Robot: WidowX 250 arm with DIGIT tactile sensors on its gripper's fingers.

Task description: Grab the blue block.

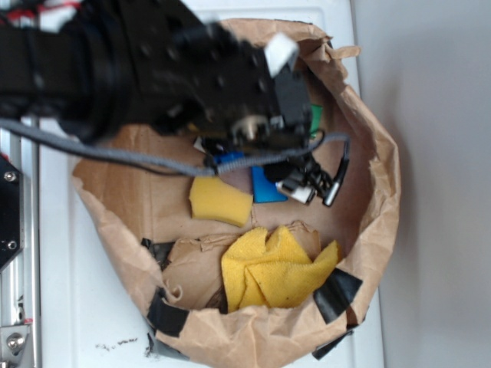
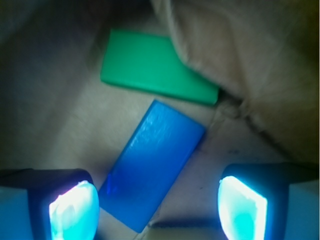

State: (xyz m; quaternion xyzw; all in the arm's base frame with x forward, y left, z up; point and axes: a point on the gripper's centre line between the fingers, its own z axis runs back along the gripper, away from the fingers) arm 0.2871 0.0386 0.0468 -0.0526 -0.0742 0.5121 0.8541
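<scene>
In the wrist view the gripper [image 2: 157, 207] hangs with jaws apart over the blue block [image 2: 152, 164], which lies flat, long axis toward 1 o'clock, just below the green block [image 2: 155, 67]; approach step, next calling for descent and closing.

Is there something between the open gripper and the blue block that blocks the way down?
Nothing visible does. In the wrist view the blue block lies bare on the paper between the open fingers of the gripper. The green block lies beyond it, apart.
</scene>
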